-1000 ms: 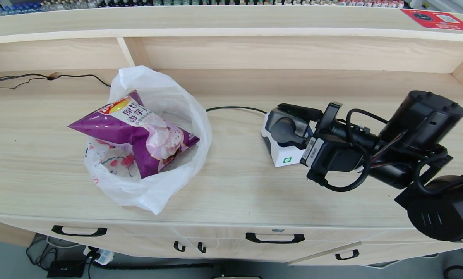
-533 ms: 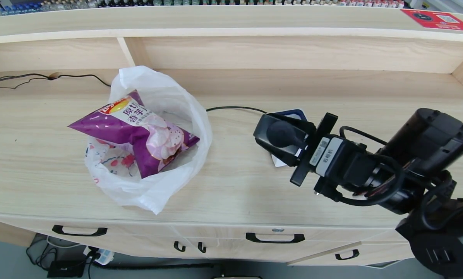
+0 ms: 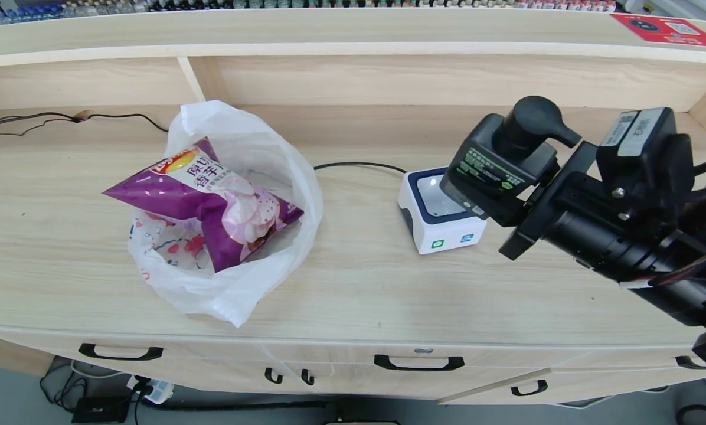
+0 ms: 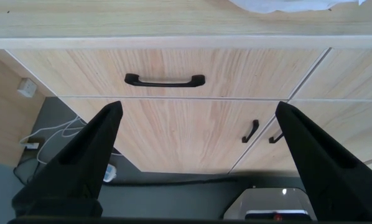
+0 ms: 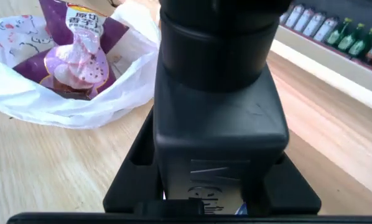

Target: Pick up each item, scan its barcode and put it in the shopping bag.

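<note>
The right gripper (image 3: 533, 198) was clamped across the body of a black pump bottle (image 3: 494, 171), its fingers pressing on two opposite sides. The bottle's long axis was tilted: the pump head pointed up and away, the base down and toward the robot's left, and a printed label lay on the side turned up toward the head camera. Just below and to the left of the gripper, close under the bottle's base, the scanner (image 3: 441, 230) sat on the counter (image 3: 359, 283) with its window facing up. Whether the barcode faced that window could not be told. Farther left, well apart from the gripper, the shopping bag (image 3: 252, 147) lay open with a purple chip packet (image 3: 211, 200) inside, so the carry would likely run leftward past the scanner. The left gripper (image 4: 198, 107) hung with fingers apart in front of the drawers (image 4: 173, 130), holding nothing; the right arm looked better placed for the drop.
</note>
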